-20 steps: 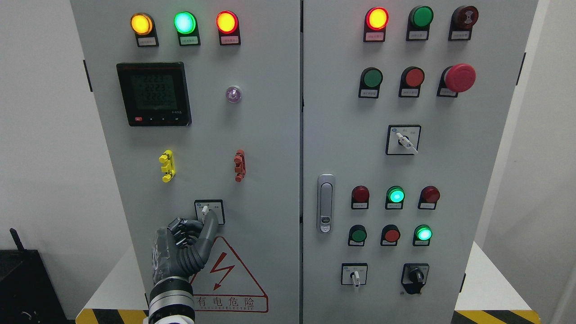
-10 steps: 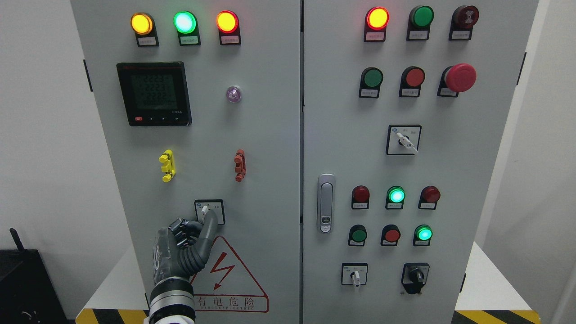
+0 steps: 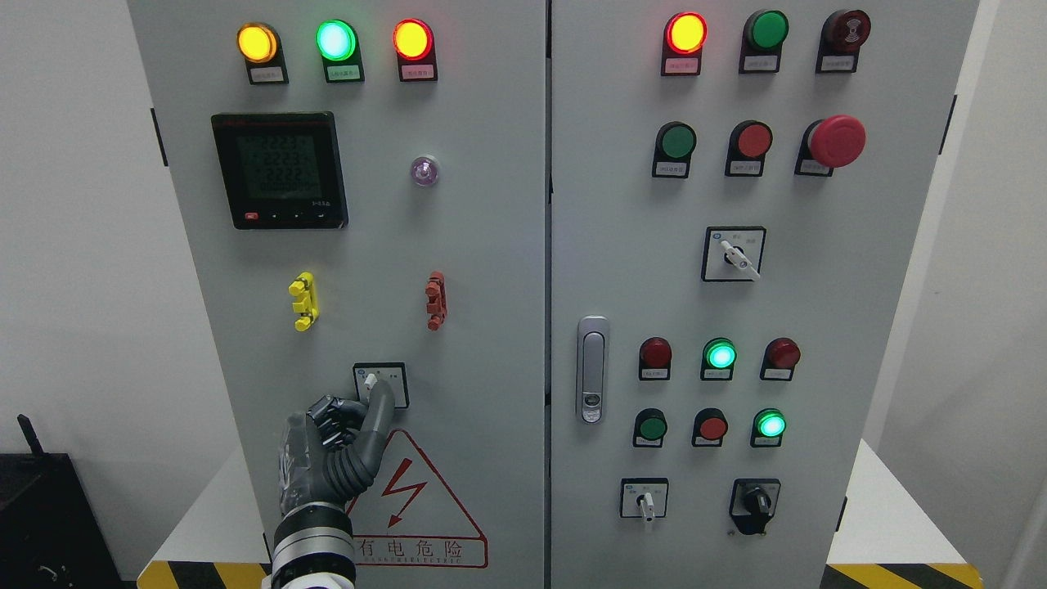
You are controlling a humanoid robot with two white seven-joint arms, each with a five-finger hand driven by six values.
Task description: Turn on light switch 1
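Observation:
On the left cabinet door, a small rotary selector switch (image 3: 372, 380) with a white lever sits in a black-framed square plate (image 3: 398, 379), just above the red hazard triangle. My left hand (image 3: 357, 406), in a dark grey glove, comes up from the bottom edge. One long finger (image 3: 378, 406) is stretched up and its tip lies against the lower right of the switch knob. The other fingers are curled into the palm to the left of the plate. The lever's white tip shows above the fingertip, leaning slightly left. The right arm is out of the picture.
Yellow (image 3: 303, 300) and red (image 3: 436, 301) clips stand out from the door above the switch. A digital meter (image 3: 280, 170) and lit indicator lamps sit higher up. The right door carries push buttons, a red emergency stop (image 3: 836, 141), a door handle (image 3: 592, 370) and more selector switches.
The stretched fingertip has stayed in place against the switch knob. The rest of the panel and its lamps look the same.

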